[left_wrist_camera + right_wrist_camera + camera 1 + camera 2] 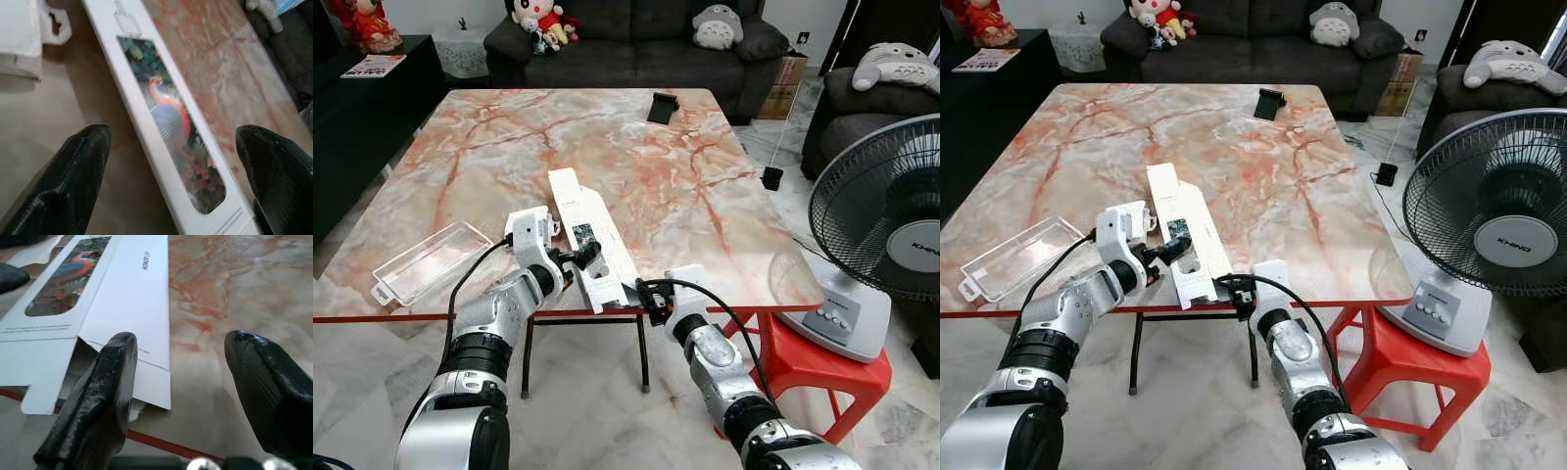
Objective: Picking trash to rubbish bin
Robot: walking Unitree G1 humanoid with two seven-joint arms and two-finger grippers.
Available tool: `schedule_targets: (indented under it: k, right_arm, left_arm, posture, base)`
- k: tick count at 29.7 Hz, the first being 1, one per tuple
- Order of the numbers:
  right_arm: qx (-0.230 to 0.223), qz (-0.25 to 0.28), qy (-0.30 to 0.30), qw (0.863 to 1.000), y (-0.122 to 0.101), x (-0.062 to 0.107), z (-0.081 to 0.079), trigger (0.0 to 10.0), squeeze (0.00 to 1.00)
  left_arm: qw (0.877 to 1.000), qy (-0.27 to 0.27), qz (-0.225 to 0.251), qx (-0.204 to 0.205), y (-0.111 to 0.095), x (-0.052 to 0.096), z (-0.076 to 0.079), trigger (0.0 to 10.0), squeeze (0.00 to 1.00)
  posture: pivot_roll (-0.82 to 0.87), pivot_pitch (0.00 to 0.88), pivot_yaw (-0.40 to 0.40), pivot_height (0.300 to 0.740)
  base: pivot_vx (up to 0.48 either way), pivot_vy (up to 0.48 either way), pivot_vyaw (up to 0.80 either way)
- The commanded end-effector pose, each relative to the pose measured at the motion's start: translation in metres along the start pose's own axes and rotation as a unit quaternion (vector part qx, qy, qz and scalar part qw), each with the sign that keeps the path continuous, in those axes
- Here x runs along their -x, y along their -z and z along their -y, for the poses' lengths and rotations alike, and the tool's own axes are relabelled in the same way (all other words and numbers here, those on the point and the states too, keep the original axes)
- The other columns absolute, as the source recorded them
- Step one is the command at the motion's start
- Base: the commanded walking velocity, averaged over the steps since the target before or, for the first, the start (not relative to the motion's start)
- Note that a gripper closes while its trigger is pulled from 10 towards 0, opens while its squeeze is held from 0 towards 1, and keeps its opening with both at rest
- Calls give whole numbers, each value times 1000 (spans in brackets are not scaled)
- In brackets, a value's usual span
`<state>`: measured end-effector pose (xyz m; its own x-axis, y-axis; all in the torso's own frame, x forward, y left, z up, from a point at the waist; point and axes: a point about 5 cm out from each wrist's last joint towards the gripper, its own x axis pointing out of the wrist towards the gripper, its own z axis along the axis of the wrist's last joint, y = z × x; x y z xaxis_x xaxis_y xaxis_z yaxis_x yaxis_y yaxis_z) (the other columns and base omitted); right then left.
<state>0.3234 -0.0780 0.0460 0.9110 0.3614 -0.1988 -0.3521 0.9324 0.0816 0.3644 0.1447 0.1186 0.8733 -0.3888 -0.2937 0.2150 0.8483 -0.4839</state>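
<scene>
White carton (587,235) lies flat at table (705,166) near edge, one end overhanging. Left hand (579,257) open, fingers straddling its printed window; right hand (181,382) open at the overhanging flap, probably because the overhang offers a grip.

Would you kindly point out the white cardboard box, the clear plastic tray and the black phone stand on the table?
white cardboard box (590,231): left eye view, on its flat upper panel.
clear plastic tray (429,259): left eye view, on its see-through middle.
black phone stand (1269,102): right eye view, on its dark front face.
</scene>
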Motion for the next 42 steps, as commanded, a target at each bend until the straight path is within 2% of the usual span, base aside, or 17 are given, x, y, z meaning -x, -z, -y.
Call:
schedule_targets:
  k: [1,10,17,28,29,30,31,38,42]
  right_arm:
    - [3,-7,-6,1000,2,0,-2,10000,0]
    - [3,-5,-12,1000,2,0,-6,10000,0]
    - [3,-2,-12,1000,1,0,-5,10000,0]
    - [2,2,-11,1000,0,-1,-5,10000,0]
    - [2,3,-11,1000,0,-1,-5,10000,0]
    - [2,3,-11,1000,0,-1,-5,10000,0]
    - [1,4,-11,1000,0,-1,-5,10000,0]
    - [1,5,-13,1000,0,0,-5,10000,0]
    - [0,4,-14,1000,0,-1,-5,10000,0]
  left_arm:
    - [1000,-17,-16,-4,5,3,-6,10000,0]
    - [999,-11,-34,19,13,3,-3,10000,0]
    - [999,28,-31,28,16,-3,12,10000,0]
    - [998,30,-52,26,30,-13,28,10000,0]
    - [998,29,-51,26,31,-14,29,9255,0]
    - [998,29,-50,27,31,-14,29,9255,0]
    - [998,25,-50,26,33,-15,31,0,0]
    - [1000,2,-27,9,28,-15,28,0,0]
    - [1000,-9,-13,12,25,-15,25,0,0]
  posture:
    - [33,0,-7,740]
    - [31,0,-3,740]
    - [25,0,0,740]
    - [13,0,4,740]
    - [13,0,4,740]
    - [13,0,4,740]
    - [10,0,3,740]
    - [10,0,2,740]
    - [12,0,1,740]
  base:
    - [0,0,0]
    - [0,0,0]
    - [0,0,0]
    - [0,0,0]
    - [0,0,0]
    - [0,0,0]
    - [0,0,0]
    - [0,0,0]
    - [0,0,0]
